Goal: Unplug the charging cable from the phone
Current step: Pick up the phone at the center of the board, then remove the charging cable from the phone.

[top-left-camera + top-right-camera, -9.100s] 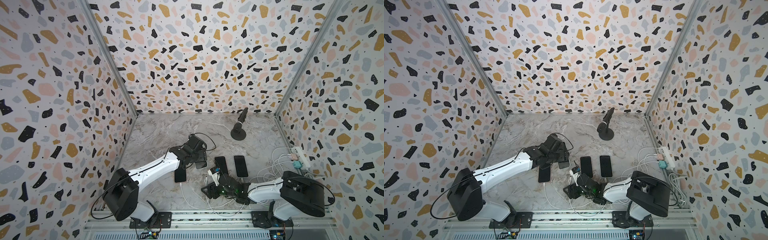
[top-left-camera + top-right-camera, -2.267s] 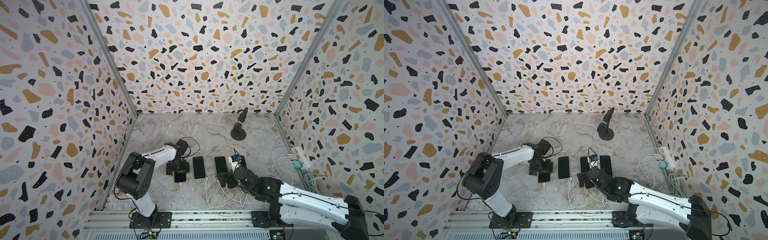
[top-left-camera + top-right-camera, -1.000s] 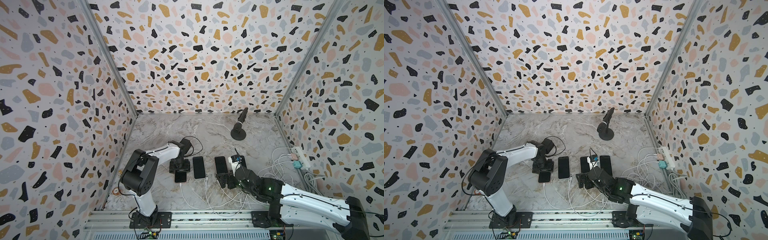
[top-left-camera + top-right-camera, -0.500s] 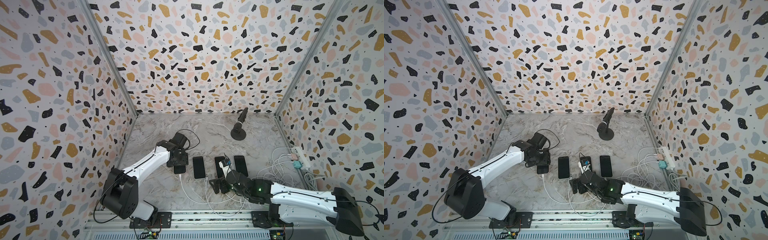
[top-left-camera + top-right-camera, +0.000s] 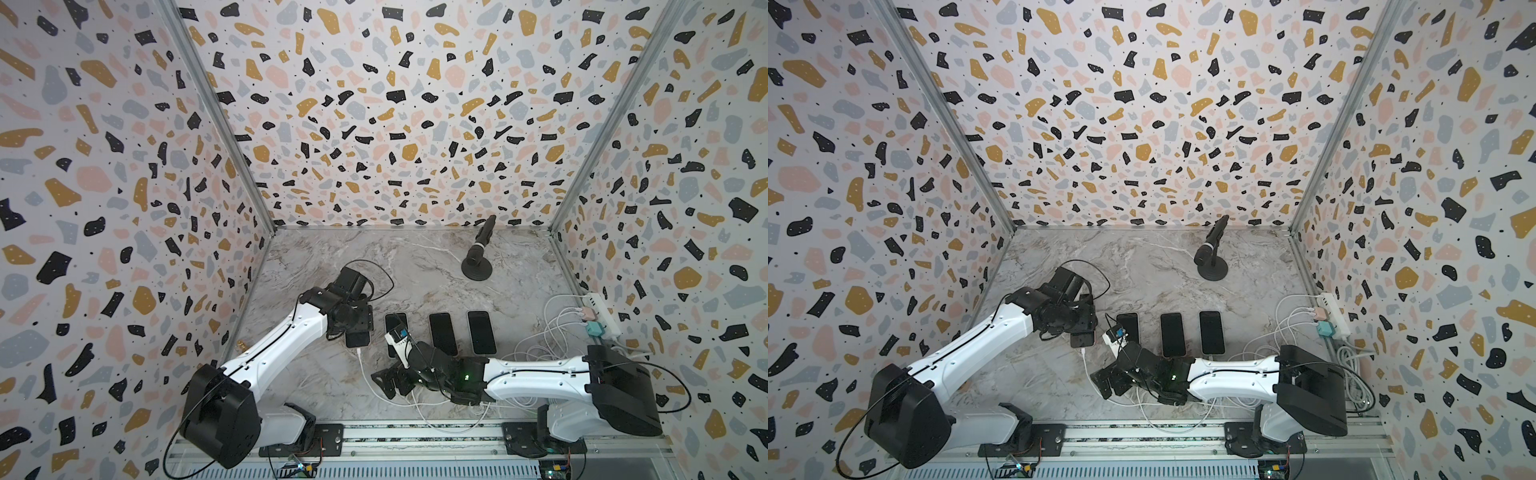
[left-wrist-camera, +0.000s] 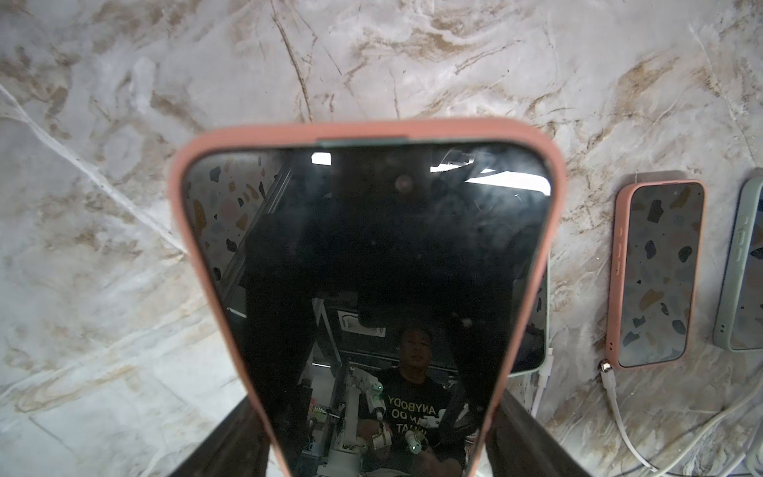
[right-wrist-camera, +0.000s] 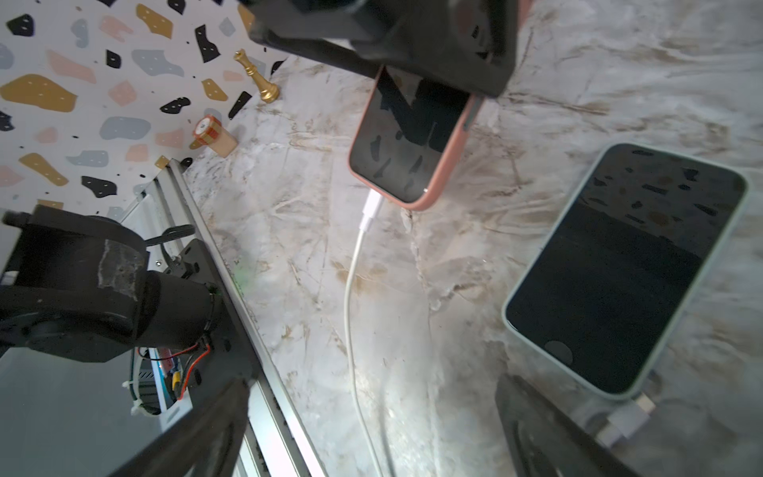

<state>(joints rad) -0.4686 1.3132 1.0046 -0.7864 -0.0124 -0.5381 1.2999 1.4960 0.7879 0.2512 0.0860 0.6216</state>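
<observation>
1. Your left pincer [image 5: 356,328] is clamped across the pink-cased phone [image 5: 357,341], one finger on each long edge. In the left wrist view the phone fills the frame, running out from between the two dark fingers [image 6: 231,446].
2. That phone is at the left end of the row, screen up, over the marble table [image 5: 415,266] and just beside the green-cased phone [image 7: 627,268]. Whether its lower end touches the table, I cannot tell.
3. The charging cable [image 7: 351,297] is plugged in. Its white plug [image 7: 371,206] is seated in the phone's bottom edge, and the cord runs off across the table toward your right arm.
4. Your right pincer [image 7: 373,384] is spread wide and has hold of nothing. It hangs well above the table near the cable. In the right wrist view the cord passes between the two fingers and touches neither.
5. Further right in the row lie a third phone [image 5: 442,334] and a fourth phone [image 5: 481,332]. White cords trail to the power strip [image 5: 600,313] by the right wall.
6. At the back stands a microphone [image 5: 477,266] on its round base, well apart from both arms.
7. A gold chess piece [image 7: 258,76] sits against the left wall.
</observation>
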